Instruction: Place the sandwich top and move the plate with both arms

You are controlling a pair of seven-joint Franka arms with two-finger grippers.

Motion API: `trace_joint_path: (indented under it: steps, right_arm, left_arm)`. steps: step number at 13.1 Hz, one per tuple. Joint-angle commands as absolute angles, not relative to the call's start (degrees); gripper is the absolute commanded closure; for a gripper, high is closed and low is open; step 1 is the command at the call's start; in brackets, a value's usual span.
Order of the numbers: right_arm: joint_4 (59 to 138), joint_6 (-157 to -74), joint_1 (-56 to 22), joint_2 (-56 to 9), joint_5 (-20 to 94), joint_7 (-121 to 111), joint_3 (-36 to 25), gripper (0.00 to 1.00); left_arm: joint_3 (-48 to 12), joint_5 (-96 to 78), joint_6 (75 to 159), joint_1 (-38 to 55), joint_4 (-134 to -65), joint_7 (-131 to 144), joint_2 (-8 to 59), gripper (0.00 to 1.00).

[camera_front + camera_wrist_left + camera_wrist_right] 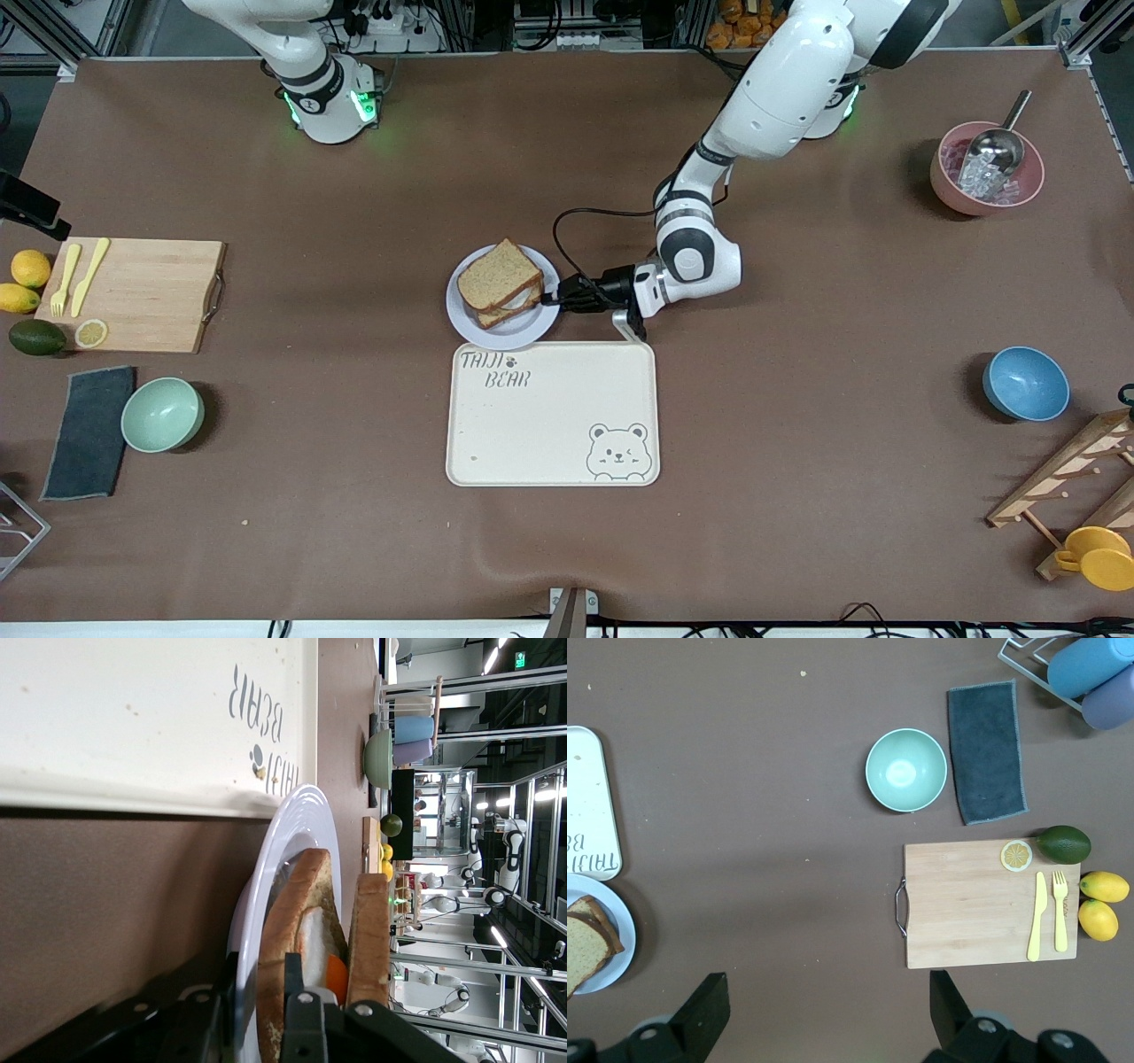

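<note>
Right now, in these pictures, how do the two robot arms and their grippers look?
Both arms have glossy white rounded shells with black joint rings and green lights at the bases. The left arm ends in the black left gripper, and a black cable loops from its wrist. The right arm shows mostly its base; the right gripper has two black fingers with silver screws.

You have a brown-covered table (354, 496) carrying the plate (465, 323), a bear-printed tray (532, 434) just nearer the camera, a cutting board (146, 292), a green bowl (162, 414), a dark cloth (89, 431), a blue bowl (1026, 383) and a pink bowl (948, 190).
</note>
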State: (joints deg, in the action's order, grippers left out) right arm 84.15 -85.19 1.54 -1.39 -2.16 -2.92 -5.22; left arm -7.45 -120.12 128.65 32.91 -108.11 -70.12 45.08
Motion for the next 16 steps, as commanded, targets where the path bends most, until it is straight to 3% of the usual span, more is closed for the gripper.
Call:
trace_joint_path:
  steps: [1,5,9,16]
  right_arm:
    - [82.71,-84.64,0.79,-1.85,-2.82,-1.93,-5.62,0.0]
    - [81.39,-84.9,0.97,-1.84,-1.59,-1.85,-5.89,0.0]
    - [81.3,-84.55,1.05,-1.58,-1.41,2.01,-6.06,0.0]
    - [81.21,-84.9,2.02,-1.49,-1.41,2.55,-5.8,0.0]
  left_arm:
    - [-7.38,-122.26,129.29,33.75,-106.26,-72.69,47.81,0.81]
    - [-7.38,-122.26,128.94,33.58,-106.26,-73.73,48.16,0.86]
    - [-7.47,-123.65,128.67,33.22,-106.26,-74.71,47.99,1.0]
    - [-8.79,-124.63,128.41,32.78,-106.35,-74.71,47.11,1.0]
